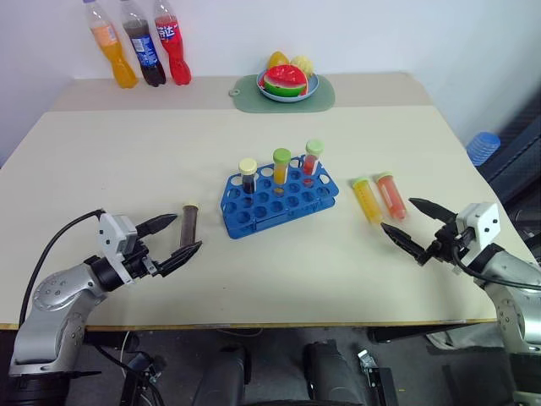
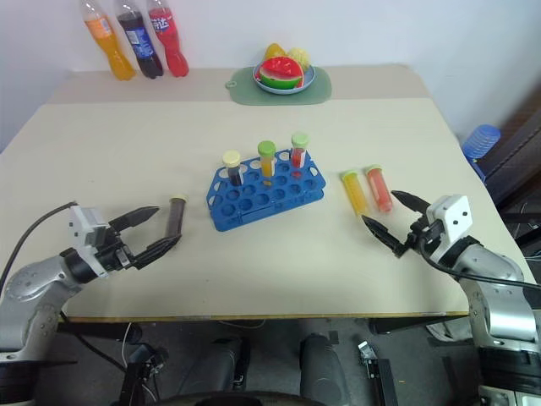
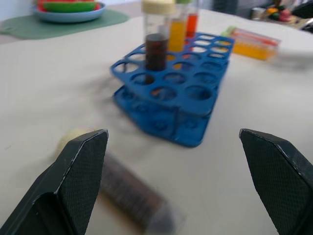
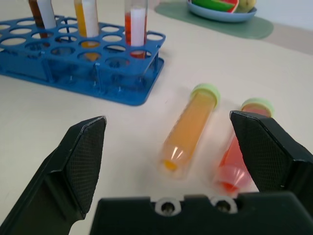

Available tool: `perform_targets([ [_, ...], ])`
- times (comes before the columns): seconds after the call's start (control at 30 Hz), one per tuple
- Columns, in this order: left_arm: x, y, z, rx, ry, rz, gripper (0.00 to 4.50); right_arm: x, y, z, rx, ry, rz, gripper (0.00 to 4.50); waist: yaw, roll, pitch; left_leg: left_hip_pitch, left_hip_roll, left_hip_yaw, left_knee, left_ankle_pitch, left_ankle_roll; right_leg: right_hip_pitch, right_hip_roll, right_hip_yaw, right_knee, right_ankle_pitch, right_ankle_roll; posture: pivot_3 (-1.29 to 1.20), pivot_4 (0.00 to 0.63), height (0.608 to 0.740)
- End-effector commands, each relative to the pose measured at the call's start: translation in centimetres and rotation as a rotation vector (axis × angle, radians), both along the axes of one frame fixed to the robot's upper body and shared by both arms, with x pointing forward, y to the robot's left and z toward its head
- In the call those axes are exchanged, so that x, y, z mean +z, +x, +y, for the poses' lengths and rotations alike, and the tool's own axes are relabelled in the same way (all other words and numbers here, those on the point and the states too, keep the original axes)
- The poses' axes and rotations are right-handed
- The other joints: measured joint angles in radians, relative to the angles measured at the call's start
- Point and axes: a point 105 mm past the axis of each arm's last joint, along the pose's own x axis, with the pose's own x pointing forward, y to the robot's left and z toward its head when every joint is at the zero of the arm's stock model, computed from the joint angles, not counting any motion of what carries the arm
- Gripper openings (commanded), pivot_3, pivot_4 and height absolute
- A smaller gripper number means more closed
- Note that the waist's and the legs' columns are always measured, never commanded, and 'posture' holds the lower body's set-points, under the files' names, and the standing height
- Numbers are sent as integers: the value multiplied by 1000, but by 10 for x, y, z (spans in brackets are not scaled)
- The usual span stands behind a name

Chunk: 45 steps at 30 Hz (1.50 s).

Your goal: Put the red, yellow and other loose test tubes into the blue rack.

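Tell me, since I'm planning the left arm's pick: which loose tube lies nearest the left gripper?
The dark brown tube, lying alone left of the blue rack; the yellow and red tubes lie on the rack's other side.

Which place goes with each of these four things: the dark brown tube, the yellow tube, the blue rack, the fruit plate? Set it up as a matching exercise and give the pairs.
Things:
1. dark brown tube
2. yellow tube
3. blue rack
4. fruit plate

Places:
A. middle of the table, with three tubes standing in it
B. lying flat just ahead of the open left hand
C. far edge of the table, on a green mat
D. lying flat beside the red tube, ahead of the open right hand

Pairs: 1-B, 2-D, 3-A, 4-C
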Motion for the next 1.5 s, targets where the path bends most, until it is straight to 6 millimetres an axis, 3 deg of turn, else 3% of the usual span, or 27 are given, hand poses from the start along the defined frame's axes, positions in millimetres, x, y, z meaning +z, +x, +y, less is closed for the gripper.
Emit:
perform_targets([
  [0.03,15,-1,-20,-86,15,-63,4450,21,16,-2,-38,-28,-13,4500,0,0,0,0,0,0,0,0,0,0,0,0,0,0,0,0,150,740],
  [0.2,24,0,-42,-172,-3,-90,4450,38,40,-2,-55,-21,64,4500,1,0,0,0,0,0,0,0,0,0,0,0,0,0,0,0,150,740],
  [0.37,27,1,-59,-255,30,-114,4450,42,79,-21,-208,-69,244,4500,-1,1,1,0,-1,1,1,0,0,-1,0,0,0,0,0,0,150,740],
  [0.53,28,3,-69,-268,8,-122,4450,41,104,-26,-322,-16,455,4500,-2,1,1,-3,-1,2,-1,0,0,-4,0,0,0,0,0,0,150,740],
  [0.87,17,-2,-76,-251,-13,-104,4450,37,119,-26,-381,-68,686,4500,-4,3,2,-8,-2,5,0,0,0,-9,0,1,0,0,0,0,150,740],
  [1.03,13,-6,-78,-239,-27,-97,4450,20,121,-21,-368,-161,744,4500,-6,3,2,-8,-2,5,0,0,0,-10,0,0,1,0,1,0,150,740],
  [1.13,13,-7,-79,-233,-37,-94,4500,12,119,-21,-346,-211,765,3196,-6,4,3,-9,-2,5,1,0,0,-11,0,1,1,1,1,0,150,740],
  [1.27,11,-8,-79,-228,-38,-93,4500,5,118,-25,-339,-274,761,1005,-7,4,2,-10,-2,5,1,0,0,-11,0,1,1,1,1,0,150,740],
  [1.3,11,-8,-79,-226,-38,-92,4500,6,119,-27,-340,-283,745,750,-7,4,2,-9,-2,5,1,0,0,-11,0,0,1,1,1,0,150,740],
  [1.47,10,-7,-79,-217,-38,-94,4500,22,127,-34,-321,-297,598,747,-7,5,3,-9,-2,5,1,0,0,-11,0,1,2,1,1,0,150,740],
  [1.5,10,-8,-79,-216,-41,-93,4500,32,132,-37,-311,-296,489,747,-6,5,3,-9,-2,5,1,0,0,-11,0,1,2,1,1,0,150,740],
])
